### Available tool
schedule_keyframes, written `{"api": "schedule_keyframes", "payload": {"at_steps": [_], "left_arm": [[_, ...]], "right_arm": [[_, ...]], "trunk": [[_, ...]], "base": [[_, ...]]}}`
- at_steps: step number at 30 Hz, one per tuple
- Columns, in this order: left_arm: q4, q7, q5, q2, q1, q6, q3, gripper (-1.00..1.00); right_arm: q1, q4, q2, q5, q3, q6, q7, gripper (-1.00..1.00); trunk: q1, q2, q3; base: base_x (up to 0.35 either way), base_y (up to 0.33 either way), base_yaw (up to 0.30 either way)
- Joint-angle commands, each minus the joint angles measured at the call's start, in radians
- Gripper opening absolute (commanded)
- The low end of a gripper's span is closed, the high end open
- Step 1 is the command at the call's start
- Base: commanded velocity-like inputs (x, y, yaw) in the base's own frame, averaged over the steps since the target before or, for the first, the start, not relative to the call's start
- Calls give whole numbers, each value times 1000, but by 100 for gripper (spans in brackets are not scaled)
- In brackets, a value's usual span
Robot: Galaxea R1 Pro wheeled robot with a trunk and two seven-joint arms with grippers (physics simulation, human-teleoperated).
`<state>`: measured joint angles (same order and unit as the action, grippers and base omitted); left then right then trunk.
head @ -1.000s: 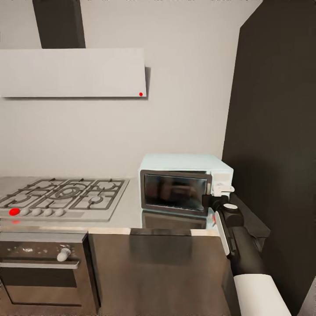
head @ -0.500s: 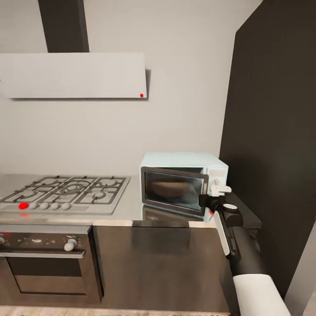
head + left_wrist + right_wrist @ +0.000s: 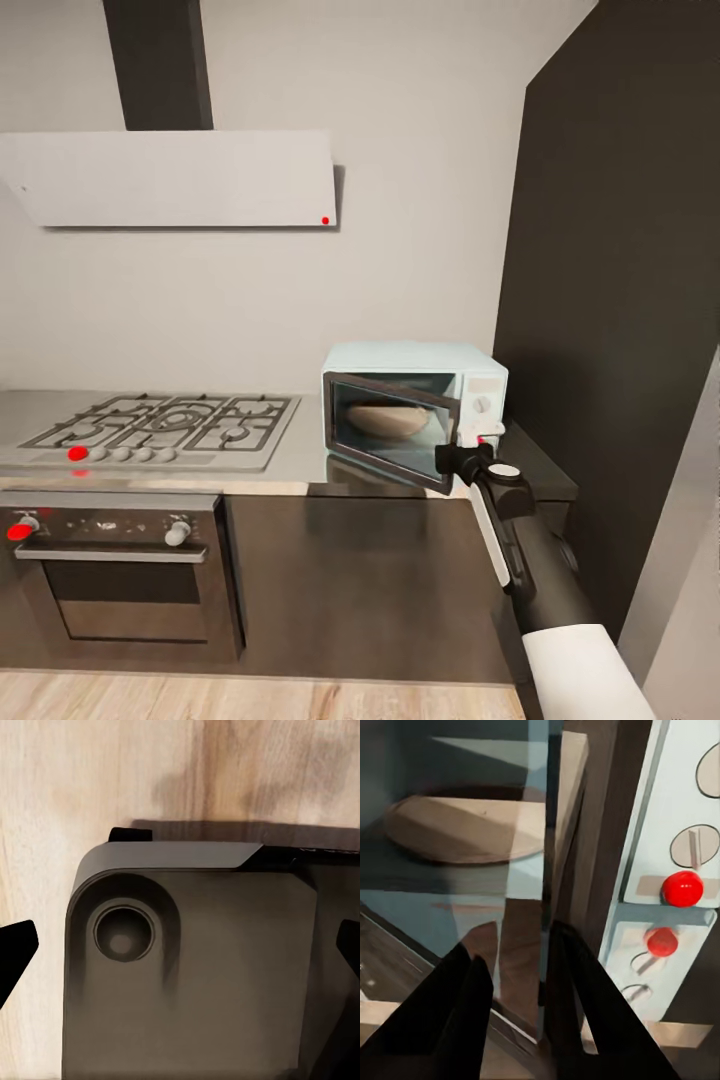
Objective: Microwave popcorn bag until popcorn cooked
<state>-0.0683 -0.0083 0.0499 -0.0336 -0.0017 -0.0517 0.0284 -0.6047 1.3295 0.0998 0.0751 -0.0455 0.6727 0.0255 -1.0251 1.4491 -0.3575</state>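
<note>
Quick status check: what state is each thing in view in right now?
Pale mint-blue microwave: dark glass door partly open, tan turntable plate inside, no bag visible.
Right hand: fingers straddle the door's free edge.
Left hand: fingertips spread open in the left wrist view.
Grey gas hob: no flames visible.
Steel oven: door closed.

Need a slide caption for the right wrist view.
Right gripper straddles the microwave door edge, door ajar.
</note>
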Motion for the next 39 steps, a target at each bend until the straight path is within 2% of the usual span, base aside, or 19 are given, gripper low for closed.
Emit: {"api": "schedule_keyframes", "payload": {"at_steps": [1,2,3,13,18,19,21,23,24,25,27,32,39], "left_arm": [[-1,-1,5,0,0,-2,2,100],[-1,-1,5,0,0,-2,2,100],[-1,-1,5,0,0,-2,2,100],[-1,-1,5,0,0,-2,2,100],[-1,-1,5,0,0,-2,2,100],[-1,-1,5,0,0,-2,2,100],[-1,-1,5,0,0,-2,2,100],[-1,-1,5,0,0,-2,2,100],[-1,-1,5,0,0,-2,2,100],[-1,-1,5,0,0,-2,2,100],[-1,-1,5,0,0,-2,2,100],[-1,-1,6,0,0,-2,0,100],[0,-1,7,1,0,0,-1,100]], "right_arm": [[-1,11,0,46,114,8,11,-100],[-1,13,0,46,114,9,11,-100],[-1,15,0,46,114,13,11,100],[5,9,1,31,111,19,4,100],[46,6,-2,38,112,19,-48,100],[59,3,-12,38,112,19,-64,100],[71,-5,-51,35,113,18,-70,100],[75,-21,-108,32,117,16,-71,100],[76,-24,-127,32,123,17,-71,100],[76,-26,-147,32,141,17,-71,100],[77,-24,-163,33,179,15,-72,100],[77,-16,-162,35,194,8,-72,100],[77,-23,-158,31,193,1,-71,100]], "trunk": [[0,1,-1],[0,1,-1],[0,1,-1],[0,1,-1],[0,1,-1],[0,1,-1],[0,1,-1],[0,1,-1],[0,1,-1],[0,1,-1],[0,1,-1],[0,1,-1],[0,1,-1]], "base": [[-11,0,0],[-6,0,0],[-2,0,0],[0,0,0],[0,0,0],[0,0,0],[0,0,0],[0,0,0],[0,0,0],[0,0,0],[0,0,0],[20,0,0],[290,0,0]]}}
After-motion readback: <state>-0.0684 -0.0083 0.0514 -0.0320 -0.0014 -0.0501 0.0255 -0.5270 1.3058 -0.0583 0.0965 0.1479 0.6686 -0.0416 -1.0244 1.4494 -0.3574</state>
